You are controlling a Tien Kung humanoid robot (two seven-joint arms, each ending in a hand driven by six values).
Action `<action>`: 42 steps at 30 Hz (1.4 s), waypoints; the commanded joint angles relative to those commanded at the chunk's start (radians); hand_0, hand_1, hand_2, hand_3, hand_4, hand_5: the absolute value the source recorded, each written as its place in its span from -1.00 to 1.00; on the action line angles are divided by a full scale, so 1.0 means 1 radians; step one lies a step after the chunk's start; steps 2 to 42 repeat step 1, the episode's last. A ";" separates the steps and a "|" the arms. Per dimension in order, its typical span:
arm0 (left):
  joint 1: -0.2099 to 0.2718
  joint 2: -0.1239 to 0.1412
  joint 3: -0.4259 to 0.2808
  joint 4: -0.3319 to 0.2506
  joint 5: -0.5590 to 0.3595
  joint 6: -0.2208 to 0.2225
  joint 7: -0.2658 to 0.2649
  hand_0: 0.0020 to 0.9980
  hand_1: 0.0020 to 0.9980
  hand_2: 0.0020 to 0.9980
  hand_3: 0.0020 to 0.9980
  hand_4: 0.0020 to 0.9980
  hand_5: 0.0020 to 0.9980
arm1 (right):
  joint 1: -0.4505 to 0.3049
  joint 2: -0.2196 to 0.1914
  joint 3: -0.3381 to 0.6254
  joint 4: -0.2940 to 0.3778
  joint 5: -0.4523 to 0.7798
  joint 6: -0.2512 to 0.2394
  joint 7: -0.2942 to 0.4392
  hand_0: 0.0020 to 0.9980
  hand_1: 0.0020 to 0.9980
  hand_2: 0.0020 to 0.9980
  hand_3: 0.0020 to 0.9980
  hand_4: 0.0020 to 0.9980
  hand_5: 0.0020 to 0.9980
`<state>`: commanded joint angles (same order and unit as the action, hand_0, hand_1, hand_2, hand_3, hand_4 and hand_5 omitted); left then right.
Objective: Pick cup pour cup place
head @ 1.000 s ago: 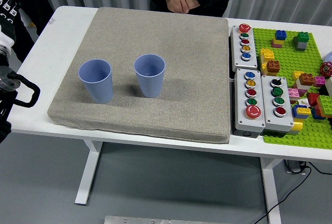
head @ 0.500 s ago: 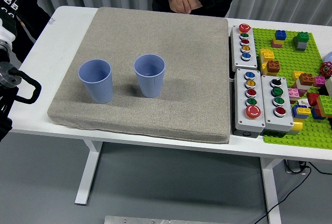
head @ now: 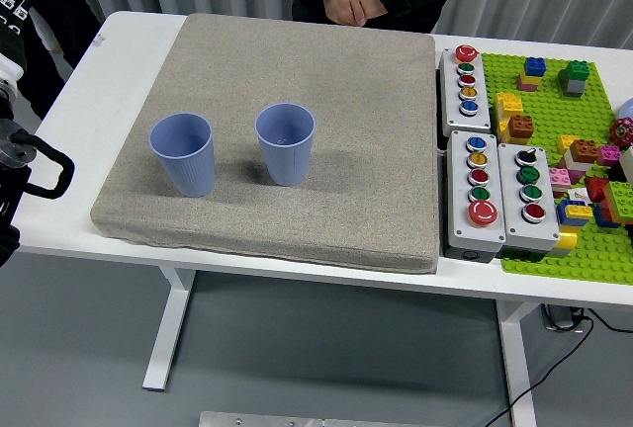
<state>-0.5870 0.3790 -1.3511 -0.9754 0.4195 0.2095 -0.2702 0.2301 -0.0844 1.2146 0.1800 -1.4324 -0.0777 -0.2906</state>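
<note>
Two blue plastic cups, left cup [head: 183, 153] and right cup [head: 286, 142], stand upright on the grey mat [head: 376, 150]. My left arm [head: 25, 165] waits at the worktop's edge; I can't tell its hand's state. Cups look light, thin-walled: I'd grip mid-body, gently.

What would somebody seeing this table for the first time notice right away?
Two blue cups stand upright side by side, apart, on the left half of a grey mat: the left cup and the right cup. To the right of the mat sit grey button boxes with coloured buttons, and beyond them a green baseplate strewn with bright bricks. The left arm waits at the left edge, and a person's clasped hands show at the far side.
</note>
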 joint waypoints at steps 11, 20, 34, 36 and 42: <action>0.001 0.000 0.001 -0.001 0.001 0.000 0.000 0.47 0.46 0.53 0.60 0.52 1.00 | 0.000 0.000 0.002 0.000 -0.003 0.001 -0.001 0.35 0.27 0.11 0.12 -1.00 -0.83; 0.001 0.000 0.001 -0.001 0.001 0.000 0.000 0.47 0.46 0.53 0.60 0.52 1.00 | 0.000 0.000 0.002 0.000 -0.003 0.001 -0.001 0.35 0.27 0.11 0.12 -1.00 -0.83; 0.001 0.000 0.001 -0.001 0.001 0.000 0.000 0.47 0.46 0.53 0.60 0.52 1.00 | 0.000 0.000 0.002 0.000 -0.003 0.001 -0.001 0.35 0.27 0.11 0.12 -1.00 -0.83; 0.001 0.000 0.001 -0.001 0.001 0.000 0.000 0.47 0.46 0.53 0.60 0.52 1.00 | 0.000 0.000 0.002 0.000 -0.003 0.001 -0.001 0.35 0.27 0.11 0.12 -1.00 -0.83; 0.001 0.000 0.001 -0.001 0.001 0.000 0.000 0.47 0.46 0.53 0.60 0.52 1.00 | 0.000 0.000 0.002 0.000 -0.003 0.001 -0.001 0.35 0.27 0.11 0.12 -1.00 -0.83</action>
